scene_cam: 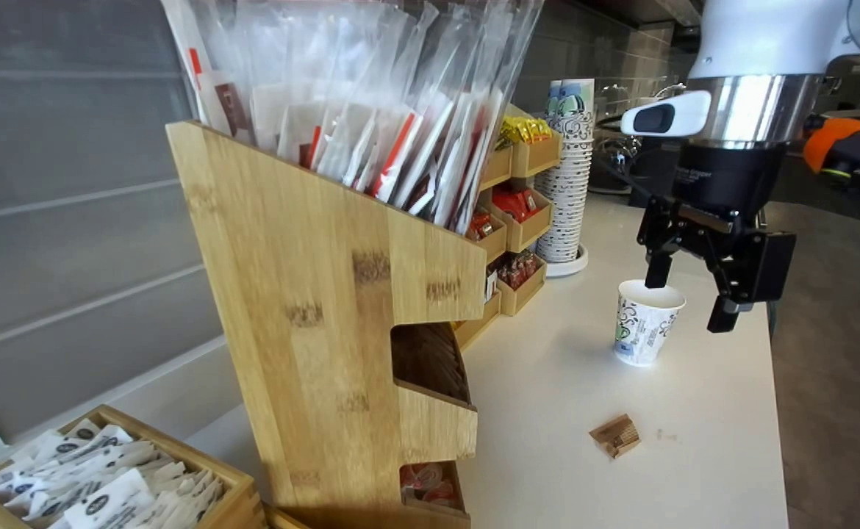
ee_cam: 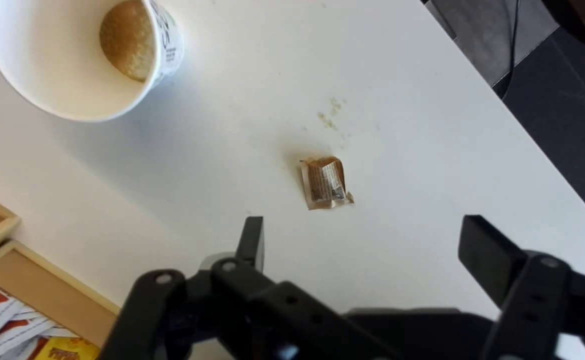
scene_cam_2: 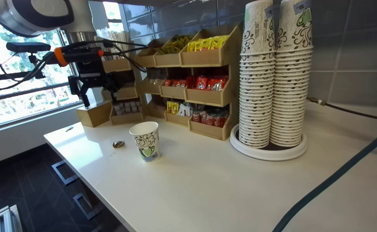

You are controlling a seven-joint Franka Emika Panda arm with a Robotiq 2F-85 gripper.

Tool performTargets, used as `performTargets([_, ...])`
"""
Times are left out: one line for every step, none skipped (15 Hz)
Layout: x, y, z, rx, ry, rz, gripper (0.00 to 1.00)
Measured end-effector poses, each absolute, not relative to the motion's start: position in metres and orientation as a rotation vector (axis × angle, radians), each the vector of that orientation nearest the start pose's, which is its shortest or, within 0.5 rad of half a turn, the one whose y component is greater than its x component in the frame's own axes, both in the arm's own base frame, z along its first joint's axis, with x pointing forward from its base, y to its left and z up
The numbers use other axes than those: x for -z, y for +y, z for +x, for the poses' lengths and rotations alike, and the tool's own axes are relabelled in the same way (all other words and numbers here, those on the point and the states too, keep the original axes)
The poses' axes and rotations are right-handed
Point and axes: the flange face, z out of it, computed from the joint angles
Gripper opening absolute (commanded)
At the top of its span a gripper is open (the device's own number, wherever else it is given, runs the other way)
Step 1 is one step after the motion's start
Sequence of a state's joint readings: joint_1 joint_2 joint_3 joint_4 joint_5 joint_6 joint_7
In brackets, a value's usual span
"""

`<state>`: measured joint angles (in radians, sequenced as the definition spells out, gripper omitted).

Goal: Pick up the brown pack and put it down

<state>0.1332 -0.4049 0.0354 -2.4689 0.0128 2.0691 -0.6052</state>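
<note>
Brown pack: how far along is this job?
Done: no grasp or lift shows; the brown pack lies on the counter. In hand: nothing; the gripper hangs open above the counter. Left: probably lowering, grasping, lifting and setting it down, though these views can't rule out a finished put-down.

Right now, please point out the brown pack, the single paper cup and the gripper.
Brown pack (ee_cam: 325,183): wrist view, its printed face.
Paper cup (scene_cam_2: 147,141): in an exterior view, its patterned wall.
Gripper (ee_cam: 362,236): wrist view, midway between fingertips.

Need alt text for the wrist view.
A brown pack lies on a white counter, an open, empty gripper at frame bottom. Upper left, a paper cup with something brown inside; lower left, a wooden bin of packets.
</note>
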Motion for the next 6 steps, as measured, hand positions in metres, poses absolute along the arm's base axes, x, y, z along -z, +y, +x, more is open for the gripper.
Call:
performTargets([-0.446,0.068,0.409,0.013,-1.133,-2.941,1.0])
performTargets([-0.451,0.065,0.407,0.019,-1.094,-2.962,1.0])
performTargets([-0.456,0.064,0.405,0.026,-1.064,-2.977,1.0])
performTargets([-0.46,0.062,0.403,0.037,-1.043,-2.986,1.0])
performTargets([-0.463,0.062,0.402,0.044,-1.033,-2.991,1.0])
performTargets([-0.465,0.062,0.401,0.049,-1.028,-2.993,1.0])
